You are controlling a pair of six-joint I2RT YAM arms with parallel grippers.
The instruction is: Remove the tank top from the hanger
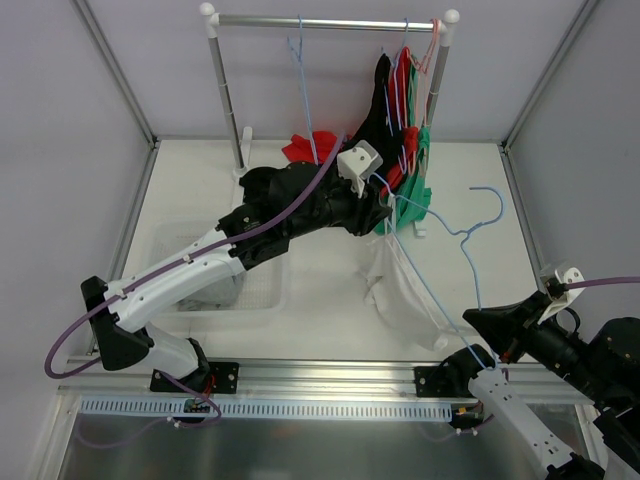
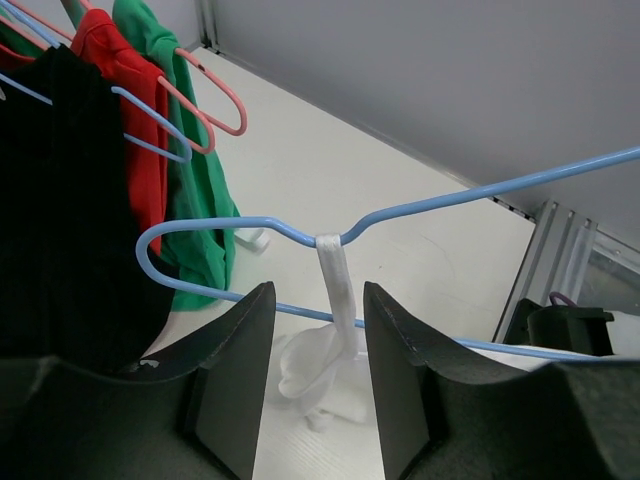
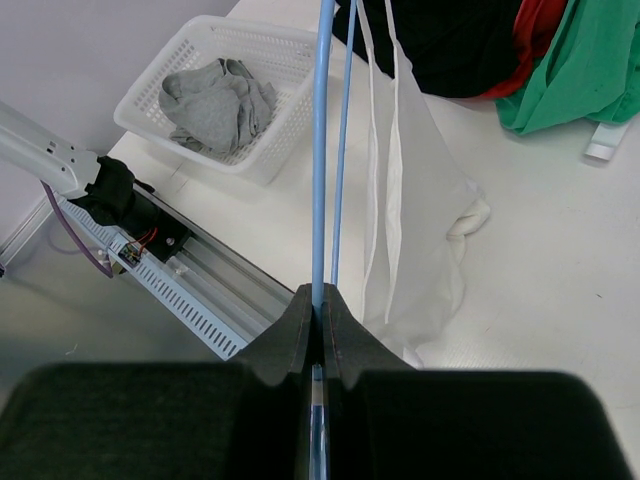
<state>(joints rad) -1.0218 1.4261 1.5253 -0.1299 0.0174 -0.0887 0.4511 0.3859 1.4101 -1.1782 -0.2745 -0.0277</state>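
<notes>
Bright, even, diffuse light from above in all three views; shadows soft. Top view: white table (image 1: 330, 290) near blown out, grey soft shadow under left arm (image 1: 200, 265), dull sheen on metal plate (image 1: 300, 450) at bottom edge. Frame posts splay outward, which is wide-lens distortion. Left wrist: left fingers (image 2: 235, 380) dark, underexposed, slightly soft; black garment (image 2: 60, 200) crushed, hardly any detail; background crisp. Right wrist: right gripper (image 3: 318, 310) a blurred black mass close to lens; hanger (image 3: 322, 150), basket (image 3: 200, 150) and tank top (image 3: 420, 230) in focus, faint shadow beside tank top.
</notes>
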